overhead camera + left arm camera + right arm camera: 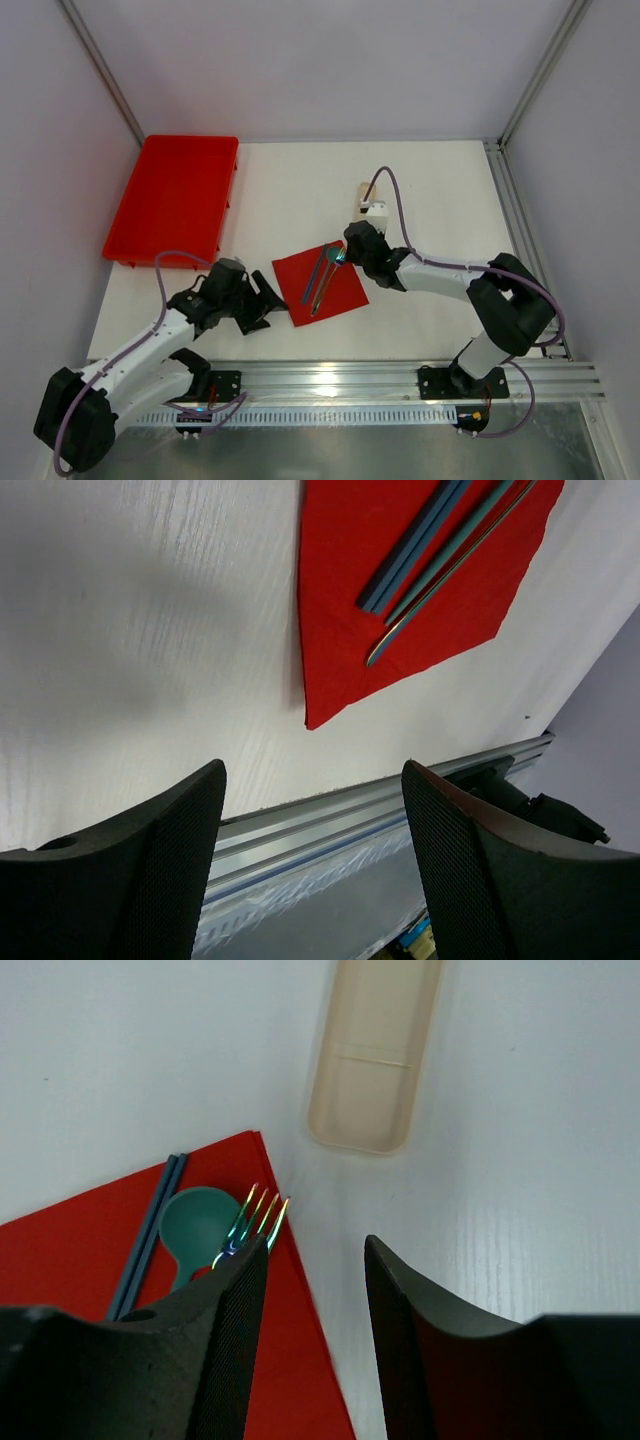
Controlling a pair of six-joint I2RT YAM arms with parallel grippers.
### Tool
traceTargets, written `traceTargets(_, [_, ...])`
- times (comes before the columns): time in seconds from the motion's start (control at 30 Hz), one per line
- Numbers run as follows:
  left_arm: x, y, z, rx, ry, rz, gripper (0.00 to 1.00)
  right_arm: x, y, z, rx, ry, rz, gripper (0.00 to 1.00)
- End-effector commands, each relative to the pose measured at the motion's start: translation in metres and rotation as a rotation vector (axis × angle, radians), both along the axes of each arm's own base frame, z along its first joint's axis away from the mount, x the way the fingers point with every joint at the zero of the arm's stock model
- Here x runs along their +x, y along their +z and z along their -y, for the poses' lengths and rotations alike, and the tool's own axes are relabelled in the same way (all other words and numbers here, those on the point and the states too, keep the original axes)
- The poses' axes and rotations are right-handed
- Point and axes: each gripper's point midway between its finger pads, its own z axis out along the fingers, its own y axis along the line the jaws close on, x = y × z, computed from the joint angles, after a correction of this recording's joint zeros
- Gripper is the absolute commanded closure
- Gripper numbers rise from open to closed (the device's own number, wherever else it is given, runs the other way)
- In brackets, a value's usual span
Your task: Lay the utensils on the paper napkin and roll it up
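The red paper napkin (340, 290) lies flat at the table's middle front. The teal utensils (322, 276) lie on it side by side along a diagonal. The right wrist view shows the spoon bowl (195, 1228), the iridescent fork tines (260, 1212) and the paired sticks (150, 1228) on the napkin (80, 1245). My right gripper (345, 252) (316, 1245) is open and empty over the napkin's far corner, its left finger beside the fork tines. My left gripper (272, 302) (313, 770) is open and empty just left of the napkin (400, 590), with the utensil handles (440, 555) ahead.
A big red plastic tray (175, 195) sits at the back left. A pale beige oblong strip (363, 192) (372, 1055) lies just beyond the napkin's far corner. The aluminium rail (400, 375) (330, 815) runs along the table's near edge.
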Motion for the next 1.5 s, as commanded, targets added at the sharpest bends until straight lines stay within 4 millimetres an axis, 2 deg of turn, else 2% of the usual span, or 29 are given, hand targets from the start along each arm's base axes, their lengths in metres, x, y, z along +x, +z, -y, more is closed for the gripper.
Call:
traceTargets(0.0, [0.018,0.005,0.014,-0.059,0.095,0.034,0.28,0.016,0.044,-0.038,0.154,0.127,0.142,0.53])
traceTargets(0.03, [0.018,0.003,0.015,-0.057,0.103,0.029,0.28,0.013,0.044,-0.045,0.173,0.168,0.130,0.53])
traceTargets(0.27, [0.013,-0.013,0.036,-0.056,0.069,-0.050,0.29,0.006,0.043,-0.051,0.191,0.224,0.123,0.53])
traceTargets(0.4, [0.009,-0.019,0.043,-0.040,0.050,-0.075,0.31,-0.001,0.043,-0.063,0.221,0.298,0.107,0.54])
traceTargets(0.47, [0.010,-0.018,0.042,-0.033,0.056,-0.061,0.31,-0.006,0.043,-0.074,0.237,0.352,0.085,0.57])
traceTargets(0.5, [0.010,-0.018,0.040,-0.029,0.063,-0.058,0.31,-0.010,0.034,-0.076,0.222,0.350,0.050,0.57])
traceTargets(0.53, [0.008,-0.021,0.035,-0.012,0.075,-0.057,0.31,-0.008,0.038,-0.080,0.223,0.342,0.046,0.58])
traceTargets(0.6, [0.008,-0.016,0.030,-0.013,0.089,-0.035,0.31,-0.013,0.024,-0.075,0.184,0.284,-0.028,0.61])
traceTargets(0.63, [0.007,-0.015,0.028,-0.011,0.095,-0.026,0.30,-0.012,0.036,-0.084,0.190,0.257,-0.028,0.62])
traceTargets(0.67, [0.006,-0.014,0.024,-0.011,0.102,-0.013,0.30,-0.022,0.022,-0.071,0.123,0.201,-0.105,0.64])
traceTargets(0.7, [0.005,-0.013,0.022,-0.009,0.103,-0.006,0.30,-0.020,0.020,-0.066,0.096,0.142,-0.115,0.64])
traceTargets(0.73, [0.005,-0.012,0.021,-0.009,0.103,0.002,0.30,-0.021,0.029,-0.077,0.131,0.123,-0.116,0.65])
traceTargets(0.77, [0.004,-0.013,0.017,0.009,0.103,0.014,0.30,-0.027,0.025,-0.074,0.113,0.104,-0.141,0.64])
traceTargets(0.87, [0.003,-0.008,0.012,0.025,0.083,0.054,0.30,-0.036,0.023,-0.075,0.118,0.039,-0.161,0.66])
traceTargets(1.0, [0.004,0.003,0.005,0.052,0.052,0.117,0.30,-0.042,0.015,-0.059,0.106,-0.068,-0.187,0.68])
traceTargets(1.17, [0.007,0.035,0.001,0.039,0.023,0.227,0.29,-0.047,0.005,-0.046,0.062,-0.132,-0.222,0.72])
traceTargets(1.2, [0.011,0.036,-0.006,0.074,0.038,0.253,0.29,-0.047,0.004,-0.047,0.060,-0.134,-0.231,0.72])
traceTargets(1.23, [0.012,0.046,-0.005,0.062,0.038,0.282,0.29,-0.044,0.007,-0.052,0.070,-0.134,-0.230,0.72])
traceTargets(1.33, [0.013,0.060,-0.009,0.067,0.029,0.328,0.29,-0.044,0.003,-0.056,0.058,-0.143,-0.259,0.72])
traceTargets(1.47, [0.013,0.072,-0.011,0.071,0.014,0.361,0.28,-0.043,-0.004,-0.061,0.078,-0.163,-0.276,0.73])
